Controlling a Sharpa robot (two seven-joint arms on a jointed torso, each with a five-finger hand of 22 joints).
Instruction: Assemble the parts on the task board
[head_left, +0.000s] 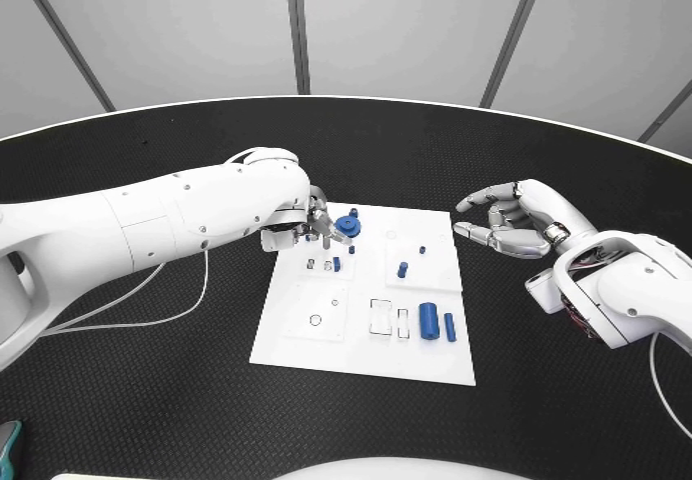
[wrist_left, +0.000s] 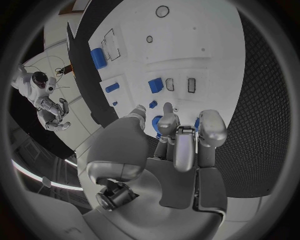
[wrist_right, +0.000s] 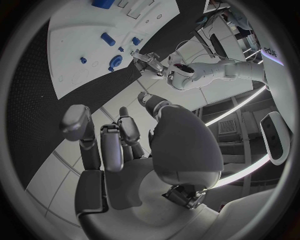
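Centrally, white task board (head_left: 361, 345) lies on black table (head_left: 144, 400).

Even, bright overhead light, soft shadows on the board (head_left: 361, 350). Head view sharp, no glare. Wrist views: heavy fisheye bend, dark vignette at rims, edges soft; bright light strips in right wrist view.
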